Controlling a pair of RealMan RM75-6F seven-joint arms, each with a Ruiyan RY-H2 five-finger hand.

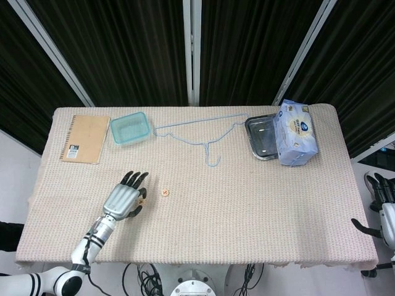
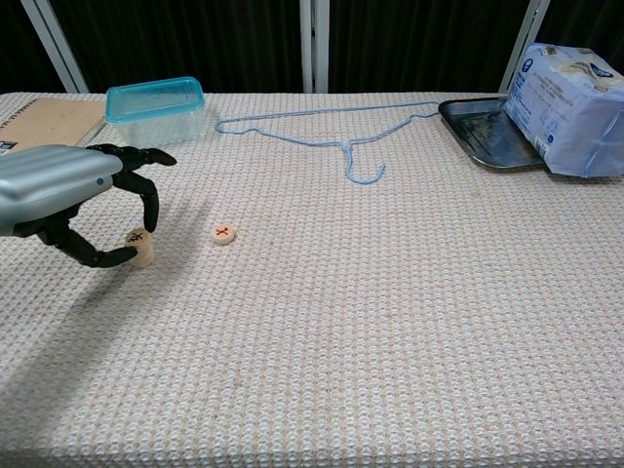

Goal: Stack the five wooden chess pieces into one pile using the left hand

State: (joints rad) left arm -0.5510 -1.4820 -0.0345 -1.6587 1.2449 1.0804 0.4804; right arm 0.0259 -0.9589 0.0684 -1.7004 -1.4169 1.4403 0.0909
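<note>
Left hand (image 2: pixel 73 200) near tabletop's left edge, fingers curled around pile (image 2: pixel 139 247), contact unclear; lone chess piece (image 2: pixel 224 233) just right of fingers.

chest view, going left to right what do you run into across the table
left hand → stack of chess pieces → single chess piece → blue hanger → metal tray → tissue pack

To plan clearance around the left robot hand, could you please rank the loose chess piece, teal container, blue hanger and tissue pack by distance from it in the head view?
From the left robot hand:
1. Loose chess piece, just to its right.
2. Teal container, beyond it near the back.
3. Blue hanger, back centre.
4. Tissue pack, far back right.
</note>
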